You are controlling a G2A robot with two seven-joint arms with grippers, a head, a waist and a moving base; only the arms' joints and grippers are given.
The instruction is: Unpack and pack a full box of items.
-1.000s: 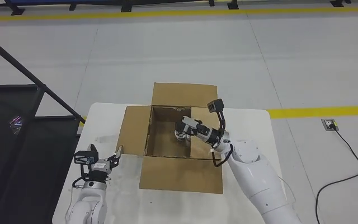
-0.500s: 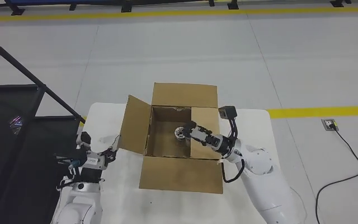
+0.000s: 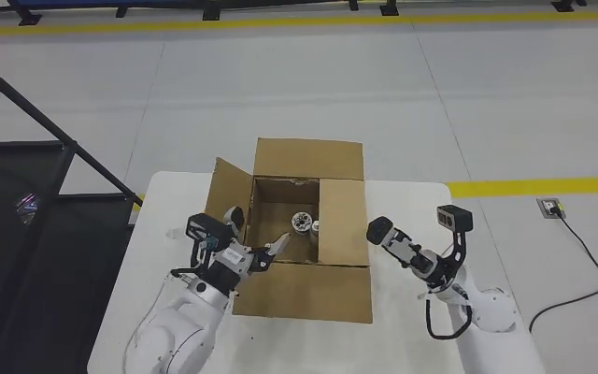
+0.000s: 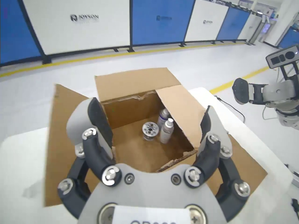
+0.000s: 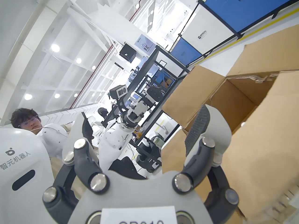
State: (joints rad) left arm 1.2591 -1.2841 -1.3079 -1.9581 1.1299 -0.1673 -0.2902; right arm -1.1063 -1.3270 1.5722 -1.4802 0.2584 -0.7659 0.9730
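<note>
The cardboard box (image 3: pixel 304 292) stands on the white table (image 3: pixel 173 201) with its near and far flaps spread, its left flap (image 3: pixel 227 198) raised and its right flap (image 3: pixel 342 222) folded over the opening. Inside I see a metal spool (image 4: pixel 150 130) (image 3: pixel 301 222) and two spray bottles (image 4: pixel 167 130) side by side. My left gripper (image 4: pixel 150 104) (image 3: pixel 257 238) is open and empty at the box's near left corner, facing into it. Right of the box hangs my right gripper (image 5: pixel 142 117) (image 3: pixel 378 229), open and empty, apart from the cardboard.
Bare table lies on both sides of the box. A black frame (image 3: pixel 56 140) stands off the table's left side. In the right wrist view, racks and another robot (image 5: pixel 121 122) stand in the room behind.
My right gripper has pulled out of the box and off to its right. My left arm has come from the table's left edge to the box's near left corner. The left flap has risen.
</note>
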